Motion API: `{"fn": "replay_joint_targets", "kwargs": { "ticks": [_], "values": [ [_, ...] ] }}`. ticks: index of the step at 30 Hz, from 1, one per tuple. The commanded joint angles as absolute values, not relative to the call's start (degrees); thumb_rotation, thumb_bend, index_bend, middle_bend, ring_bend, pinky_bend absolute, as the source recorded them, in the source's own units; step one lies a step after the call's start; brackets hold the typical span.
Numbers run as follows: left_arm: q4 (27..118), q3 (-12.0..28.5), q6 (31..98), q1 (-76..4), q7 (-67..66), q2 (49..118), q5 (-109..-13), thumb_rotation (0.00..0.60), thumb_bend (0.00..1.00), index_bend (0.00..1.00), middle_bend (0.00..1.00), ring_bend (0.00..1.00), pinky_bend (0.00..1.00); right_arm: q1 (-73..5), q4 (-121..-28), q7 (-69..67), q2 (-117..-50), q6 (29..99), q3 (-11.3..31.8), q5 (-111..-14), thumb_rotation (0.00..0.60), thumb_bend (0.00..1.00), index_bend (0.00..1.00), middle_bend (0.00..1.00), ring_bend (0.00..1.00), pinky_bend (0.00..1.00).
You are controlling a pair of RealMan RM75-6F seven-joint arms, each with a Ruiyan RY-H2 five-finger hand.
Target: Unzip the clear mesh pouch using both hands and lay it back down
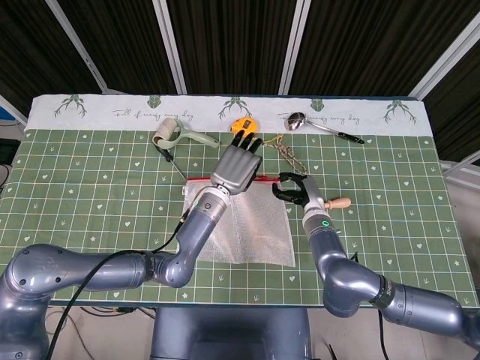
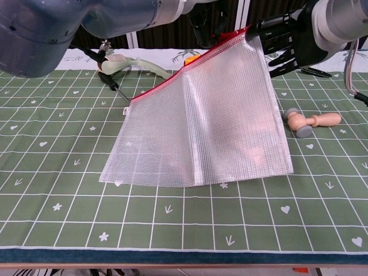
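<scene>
The clear mesh pouch (image 1: 247, 229) (image 2: 218, 126) with a red zipper (image 2: 161, 86) lies mid-table, its top right corner lifted off the green cloth. My right hand (image 1: 294, 189) (image 2: 299, 37) grips that raised corner. My left hand (image 1: 234, 166) (image 2: 201, 26) sits over the zipper line left of the right hand, its dark fingers at the zipper and apparently pinching the pull; the thumb side is hidden. The pouch's lower edge and left corner rest on the table.
A wooden-handled tool (image 1: 337, 202) (image 2: 313, 122) lies right of the pouch. Behind it are a yellow tape measure (image 1: 241, 124), a roller tool (image 1: 176, 135) (image 2: 123, 63), a screwdriver (image 2: 112, 83), a spoon (image 1: 315, 124) and a small chain (image 1: 289, 154).
</scene>
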State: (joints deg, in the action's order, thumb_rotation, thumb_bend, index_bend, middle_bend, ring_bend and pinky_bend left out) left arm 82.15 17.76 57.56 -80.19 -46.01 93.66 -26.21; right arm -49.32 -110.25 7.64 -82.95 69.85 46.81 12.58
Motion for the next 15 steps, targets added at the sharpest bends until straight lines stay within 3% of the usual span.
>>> {"fn": "replay_joint_targets", "kwargs": {
  "ticks": [1, 15],
  "values": [
    [82.09, 17.41, 57.61, -79.66, -45.74, 93.55, -26.62, 0.600, 0.43, 0.63, 0.12, 0.00, 0.00, -49.37, -110.24, 7.49, -82.75, 69.85, 46.91, 12.65, 0.600, 0.55, 0.63, 0.22, 0.00, 0.21],
    [82.60, 15.66, 57.79, -77.03, -45.36, 92.71, -27.38, 0.600, 0.43, 0.63, 0.12, 0.00, 0.00, -49.52, -109.38, 6.30, -81.91, 69.19, 47.16, 13.13, 0.600, 0.55, 0.64, 0.23, 0.00, 0.21]
  ]
}}
